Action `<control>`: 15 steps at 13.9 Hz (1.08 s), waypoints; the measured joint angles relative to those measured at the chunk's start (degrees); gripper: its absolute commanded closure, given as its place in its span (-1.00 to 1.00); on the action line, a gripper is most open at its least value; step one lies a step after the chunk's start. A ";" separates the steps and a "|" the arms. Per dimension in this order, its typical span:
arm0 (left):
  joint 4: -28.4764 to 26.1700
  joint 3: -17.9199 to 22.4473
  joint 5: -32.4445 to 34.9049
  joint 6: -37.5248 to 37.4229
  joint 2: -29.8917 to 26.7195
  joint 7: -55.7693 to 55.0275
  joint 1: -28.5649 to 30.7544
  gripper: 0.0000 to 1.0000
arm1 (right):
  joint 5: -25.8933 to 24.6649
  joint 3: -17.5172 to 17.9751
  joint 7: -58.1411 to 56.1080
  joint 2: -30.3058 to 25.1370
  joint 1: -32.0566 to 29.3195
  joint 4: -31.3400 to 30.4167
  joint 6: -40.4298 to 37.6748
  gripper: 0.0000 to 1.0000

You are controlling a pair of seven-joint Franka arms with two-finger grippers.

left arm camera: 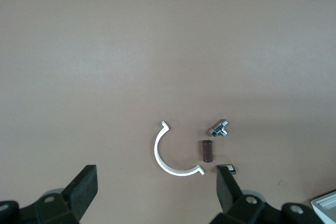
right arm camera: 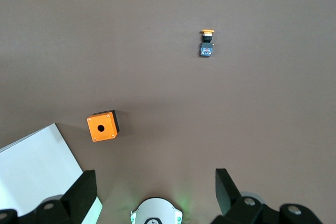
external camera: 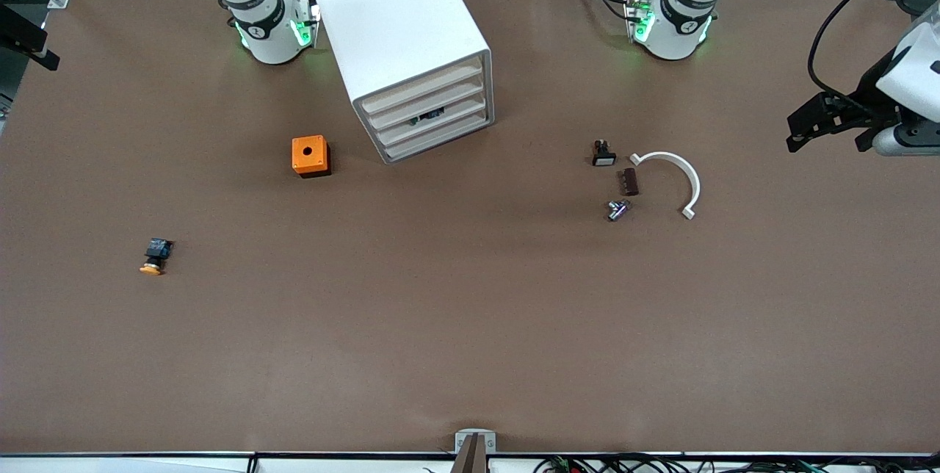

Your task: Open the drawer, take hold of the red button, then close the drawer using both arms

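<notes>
The white drawer cabinet (external camera: 411,54) stands between the arms' bases, and its drawers (external camera: 429,113) look shut. No red-capped button shows; a small dark and blue thing (external camera: 427,117) shows in a gap between drawers. My left gripper (external camera: 808,128) hangs open and empty high over the left arm's end of the table; its wrist view (left arm camera: 156,192) looks down on small parts. My right gripper (right arm camera: 155,192) is open and empty, high over its own base (right arm camera: 156,212), and shows at the left edge of the front view. The cabinet's corner (right arm camera: 31,166) shows in its wrist view.
An orange box with a hole (external camera: 310,156) sits beside the cabinet. A button with a yellow-orange cap (external camera: 154,256) lies toward the right arm's end. A white arc (external camera: 672,179), a brown cylinder (external camera: 628,181), a metal fitting (external camera: 618,209) and a black part (external camera: 604,153) lie toward the left arm's end.
</notes>
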 measured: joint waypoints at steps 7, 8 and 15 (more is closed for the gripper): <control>0.00 0.01 0.00 -0.03 0.04 0.00 0.05 -1.00 | 0.00 0.00 0.00 0.00 0.00 0.00 0.00 -1.00; 0.00 0.01 0.00 -0.30 0.14 0.00 0.07 -1.00 | 0.00 0.00 0.00 0.00 0.00 -0.01 0.00 -1.00; -0.34 -0.40 -0.04 -3.24 6.00 -0.89 -0.92 -1.00 | 0.00 0.00 0.00 -0.02 0.00 -0.04 0.00 -1.00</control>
